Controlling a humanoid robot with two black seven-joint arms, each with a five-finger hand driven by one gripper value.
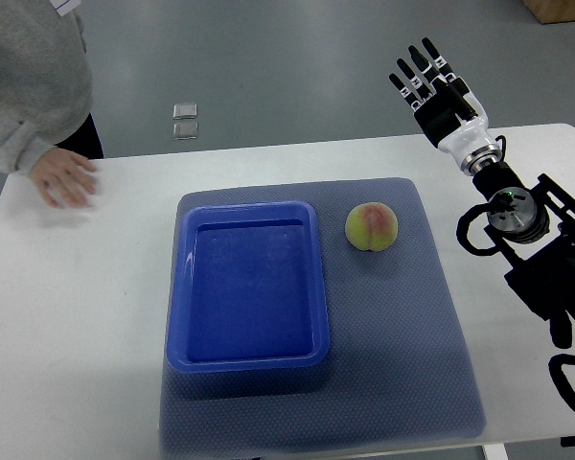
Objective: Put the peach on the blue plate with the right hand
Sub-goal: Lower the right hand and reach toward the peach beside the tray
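Blue plate (180,316) beside peach (371,227); right hand (434,88) open

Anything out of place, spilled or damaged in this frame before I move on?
Nothing spilled or damaged. The peach sits upright on the grey mat, right of the empty blue plate. The right robot hand is raised, fingers spread. Only oddity: a person's hand rests on the table's far-left corner.

White table (77,316); grey floor (287,67) beyond; grey mat (412,335) on table
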